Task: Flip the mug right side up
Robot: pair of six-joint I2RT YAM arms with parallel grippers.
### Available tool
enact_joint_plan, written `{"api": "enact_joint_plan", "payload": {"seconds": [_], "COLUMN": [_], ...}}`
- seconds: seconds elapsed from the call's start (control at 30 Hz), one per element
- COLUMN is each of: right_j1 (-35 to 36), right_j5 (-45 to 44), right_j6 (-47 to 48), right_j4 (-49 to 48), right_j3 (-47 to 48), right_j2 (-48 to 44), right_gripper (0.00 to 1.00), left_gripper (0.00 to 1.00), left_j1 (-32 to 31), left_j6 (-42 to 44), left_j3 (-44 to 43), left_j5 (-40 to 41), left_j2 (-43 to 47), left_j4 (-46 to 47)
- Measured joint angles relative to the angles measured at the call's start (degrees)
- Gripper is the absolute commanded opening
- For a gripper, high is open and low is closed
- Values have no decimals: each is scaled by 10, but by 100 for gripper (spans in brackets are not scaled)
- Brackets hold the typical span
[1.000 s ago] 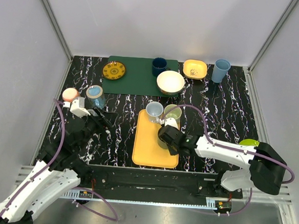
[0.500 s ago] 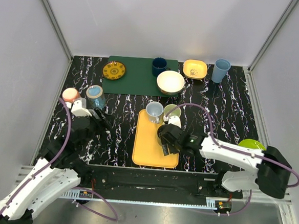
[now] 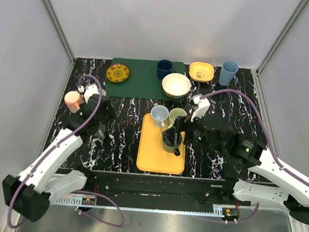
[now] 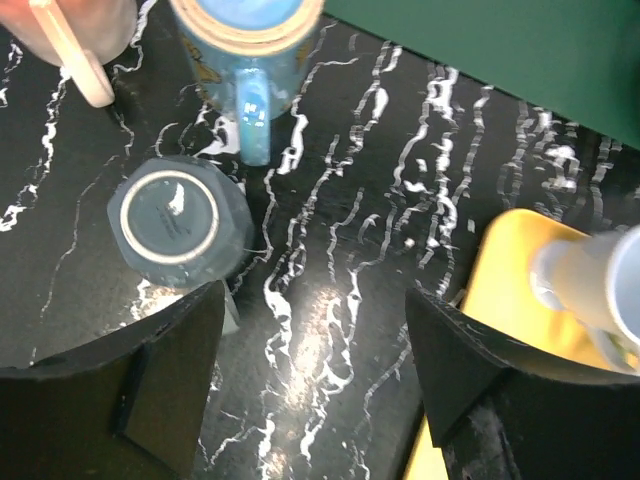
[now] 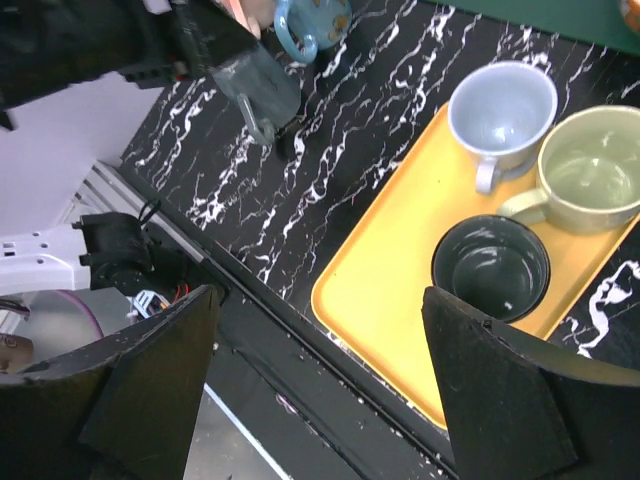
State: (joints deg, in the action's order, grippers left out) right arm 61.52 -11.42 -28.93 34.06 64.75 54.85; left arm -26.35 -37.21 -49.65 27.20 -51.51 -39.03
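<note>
Dark mug (image 5: 490, 268); upright on yellow tray (image 5: 385, 265); right fingers (image 5: 500, 400) spread above it

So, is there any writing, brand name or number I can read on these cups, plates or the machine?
No text can be read anywhere.
Dark grey upside-down mug: pale mark on its base, too blurred.
Yellow bowl: dark drawing inside, too small.
Round yellow patterned plate: ornament, no letters made out.
Small sticker on the metal front rail: too small.
</note>
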Motion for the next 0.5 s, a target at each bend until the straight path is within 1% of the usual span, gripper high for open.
{"api": "enact_joint_plan", "payload": {"seconds": [0.13,0.27,0.4,0.5], "right_j1": [0,0,0,0], "right_j5": [-13,-13,-13,-14], "right_j6": [14,28,42,51], "right_j4": [-15,-26,-37,-48], "right_j3": [4,4,4,4], "right_j2": [2,31,36,36], "right_gripper": [88,88,89,89], "left_gripper": [70,66,63,63], "left_j1": [64,115,143,156], "left_j6": [31,59,74,81], "left_j3": [-14,-56,-76,-82], "left_j5": [-31,-70,-93,-106], "left_j2": [-81,-158,-209,-244], "left_j4": [16,31,57,65]}}
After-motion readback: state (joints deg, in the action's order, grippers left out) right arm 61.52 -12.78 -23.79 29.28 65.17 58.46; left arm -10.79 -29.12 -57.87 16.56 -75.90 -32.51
